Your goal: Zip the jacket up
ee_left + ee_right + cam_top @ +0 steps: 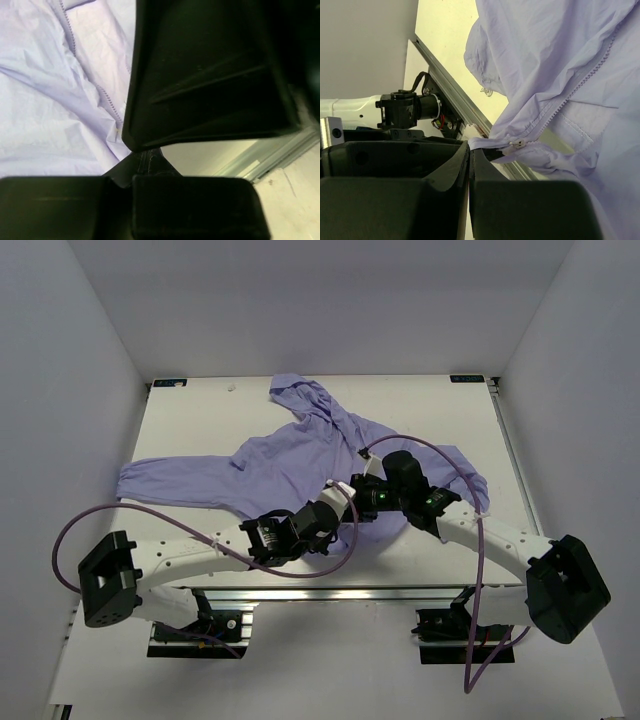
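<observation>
The lavender jacket (290, 455) lies spread on the table, hood at the back and sleeves out to both sides. Both grippers meet at its front hem, the left gripper (338, 508) just left of the right gripper (358, 498). In the right wrist view my right gripper (471, 145) is shut on the hem end of the jacket (560, 50), just left of the zipper slider (518, 144). In the left wrist view my left gripper (142, 170) is shut, with its tips hidden behind the right gripper's finger. The zipper teeth (107, 97) run up the cloth.
The white table (200, 420) sits inside pale walls. An aluminium rail (455, 100) runs along its near edge, close under the grippers. Purple cables (70, 530) loop beside both arms. The left arm's base motor (402, 107) shows in the right wrist view.
</observation>
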Controlling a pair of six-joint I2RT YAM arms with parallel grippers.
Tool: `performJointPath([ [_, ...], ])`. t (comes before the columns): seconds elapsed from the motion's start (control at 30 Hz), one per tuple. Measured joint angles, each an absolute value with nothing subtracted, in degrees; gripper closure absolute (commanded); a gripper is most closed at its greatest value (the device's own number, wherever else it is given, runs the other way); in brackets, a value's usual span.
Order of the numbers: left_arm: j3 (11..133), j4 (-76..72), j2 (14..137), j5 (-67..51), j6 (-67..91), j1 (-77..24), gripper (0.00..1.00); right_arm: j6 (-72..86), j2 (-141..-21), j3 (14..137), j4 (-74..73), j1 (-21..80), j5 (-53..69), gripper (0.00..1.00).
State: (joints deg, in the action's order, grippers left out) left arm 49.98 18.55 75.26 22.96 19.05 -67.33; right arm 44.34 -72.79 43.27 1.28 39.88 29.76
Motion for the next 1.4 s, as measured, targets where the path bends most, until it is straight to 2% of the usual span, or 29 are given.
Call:
performJointPath([
  [0.5,51.8,17.4,59.7,19.8,13.2,-67.5,1.0,39.7,-75.1,43.3,1.2,40.0,27.6,1.0],
  [0.67,53.5,17.5,58.7,19.2,12.5,-67.5,1.0,37.8,-75.5,43.4,1.6,40.0,26.0,1.0],
  [0.8,55.0,18.2,58.4,17.3,12.6,-67.5,1.0,34.8,-81.4,48.1,1.4,39.9,21.8,1.0],
  [1.07,55.6,21.9,53.2,13.5,16.7,-67.4,1.0,27.9,-102.5,68.5,2.9,32.9,15.7,1.0],
  [1.2,54.0,23.0,52.4,9.1,21.8,-67.3,1.0,24.8,-116.5,85.6,2.6,27.8,14.5,1.0],
  [1.4,44.7,20.8,53.4,-1.2,30.7,-67.2,1.0,19.1,-136.9,118.0,-1.7,23.2,7.7,1.0],
])
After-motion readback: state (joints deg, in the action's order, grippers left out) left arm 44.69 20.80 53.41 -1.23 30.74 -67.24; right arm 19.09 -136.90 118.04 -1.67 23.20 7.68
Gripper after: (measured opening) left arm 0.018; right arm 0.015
